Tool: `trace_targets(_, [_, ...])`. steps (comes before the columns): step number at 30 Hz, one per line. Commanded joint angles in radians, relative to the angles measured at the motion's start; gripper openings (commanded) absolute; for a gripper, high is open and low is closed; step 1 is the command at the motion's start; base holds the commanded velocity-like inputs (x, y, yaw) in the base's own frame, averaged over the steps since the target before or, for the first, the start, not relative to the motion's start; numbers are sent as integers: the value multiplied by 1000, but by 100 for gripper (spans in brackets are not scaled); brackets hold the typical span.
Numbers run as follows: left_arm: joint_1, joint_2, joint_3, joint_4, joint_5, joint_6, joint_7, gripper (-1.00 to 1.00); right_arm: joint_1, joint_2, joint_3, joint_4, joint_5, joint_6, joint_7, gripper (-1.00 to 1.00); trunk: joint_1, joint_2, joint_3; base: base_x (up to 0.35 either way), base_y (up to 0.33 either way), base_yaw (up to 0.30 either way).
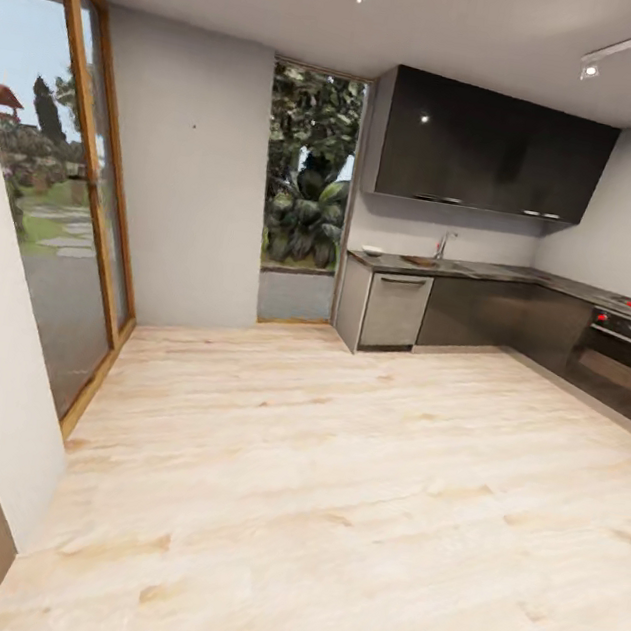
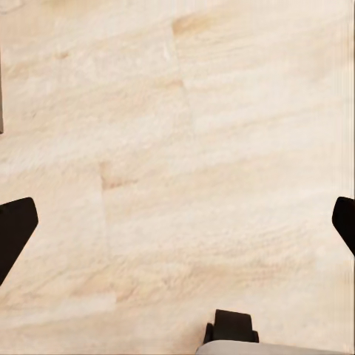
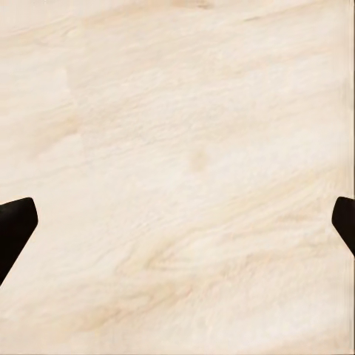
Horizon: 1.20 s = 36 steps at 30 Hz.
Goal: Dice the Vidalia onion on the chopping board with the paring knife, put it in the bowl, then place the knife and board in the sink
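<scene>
The kitchen's table [image 1: 523, 279] with tap [image 1: 443, 244] stands far across the wooden floor [image 1: 328, 500]; left tool [image 2: 177, 222] and right tool [image 3: 177, 222] hang spread wide, empty.

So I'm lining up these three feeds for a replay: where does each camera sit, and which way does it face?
Head view: on the robot's head, facing across the wooden floor toward the far countertop with its tap and bowl; no arms visible.
Left wrist view: near the left gripper, facing down at floor; dark fingertips at both edges.
Right wrist view: near the right gripper, facing down at floor; fingertips spread likewise.
Shared: both wrist views see floor planks, jaws open and empty.
</scene>
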<state>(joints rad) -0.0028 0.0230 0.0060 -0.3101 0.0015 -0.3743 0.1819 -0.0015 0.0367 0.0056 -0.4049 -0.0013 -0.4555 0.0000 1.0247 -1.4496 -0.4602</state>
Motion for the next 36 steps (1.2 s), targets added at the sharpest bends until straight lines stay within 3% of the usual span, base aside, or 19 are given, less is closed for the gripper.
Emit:
trace_targets(1, [0, 0, 0, 0, 0, -3, 2, 100, 0, 0, 1, 0, 0, -2, 0, 100, 0, 0, -1, 218, -232, -281])
trace_targets(23, [0, 0, 2, 0, 0, -3, 2, 100, 0, 0, 1, 0, 0, -2, 0, 100, 0, 0, -1, 218, -228, -280])
trace_targets(36, [0, 2, 2, -1, 0, -3, 2, 100, 0, 2, 1, 0, 0, -2, 0, 100, 0, 0, -1, 232, -60, -43])
